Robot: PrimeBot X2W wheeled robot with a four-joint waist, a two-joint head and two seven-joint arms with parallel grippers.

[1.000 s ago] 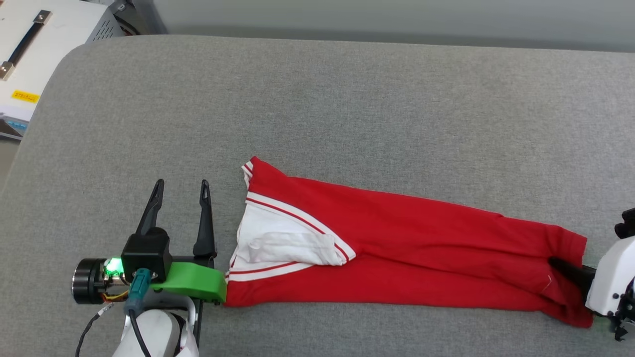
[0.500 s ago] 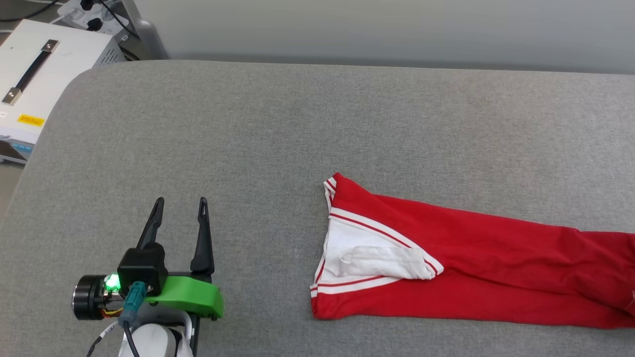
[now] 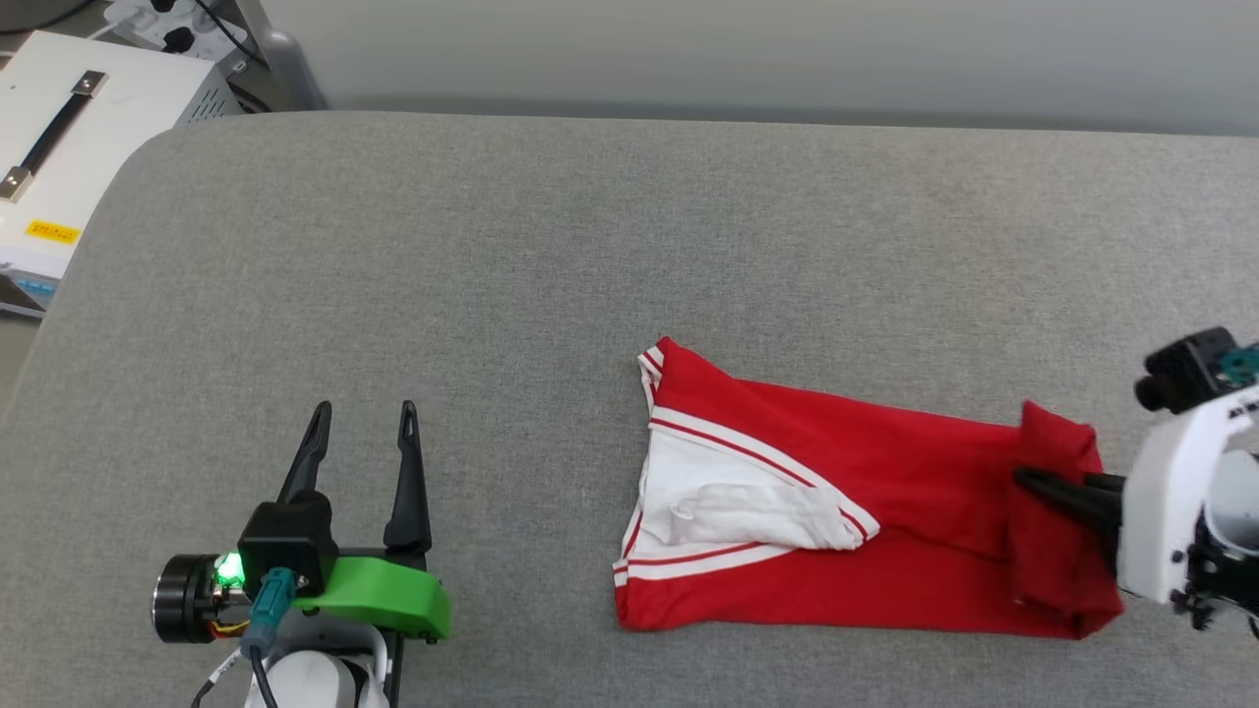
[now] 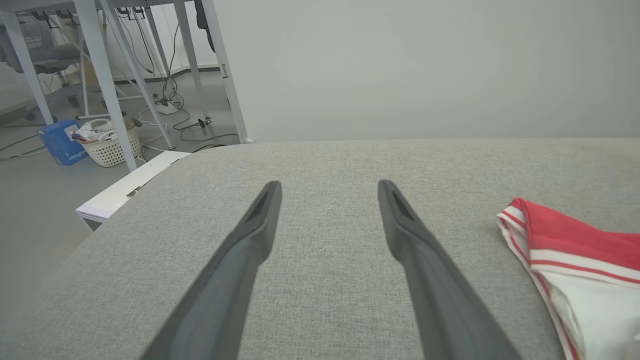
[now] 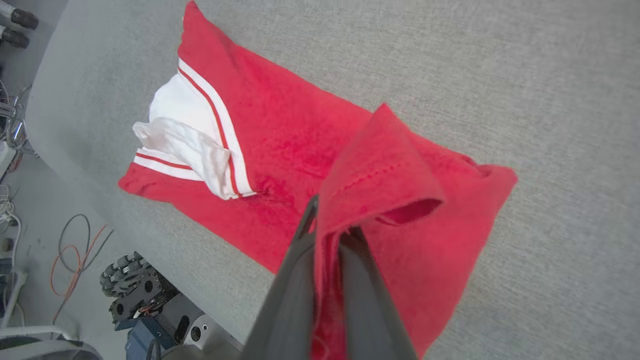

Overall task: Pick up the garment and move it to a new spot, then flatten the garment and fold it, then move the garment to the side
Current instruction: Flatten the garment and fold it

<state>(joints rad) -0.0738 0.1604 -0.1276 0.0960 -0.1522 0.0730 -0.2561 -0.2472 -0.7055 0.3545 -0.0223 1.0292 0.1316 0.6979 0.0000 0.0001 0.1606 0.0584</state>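
Observation:
The garment [image 3: 885, 511] lies on the grey padded table [image 3: 590, 246] as a long red folded strip. Its white sleeve with striped trim is at its left end. My right gripper [image 3: 1028, 479] is shut on the red right end, which is lifted and doubled back leftward over the strip. In the right wrist view, my right gripper [image 5: 330, 225] pinches that red edge above the rest of the garment [image 5: 280, 125]. My left gripper [image 3: 364, 418] stands open and holds nothing, well left of the garment. The left wrist view has my left gripper [image 4: 328, 186] over bare table and the garment's [image 4: 565, 240] sleeve end at right.
A white case [image 3: 69, 128] with a black handle stands off the table's rounded far-left corner. The table's far edge meets a pale wall. A basket [image 4: 107, 145], table legs and cables are on the floor beyond. The robot's base [image 5: 145, 295] is below the near edge.
The garment slid rightward, away from my left gripper. My right gripper then carried its right end up and back to the left, doubling it over. The head camera shifted slightly.

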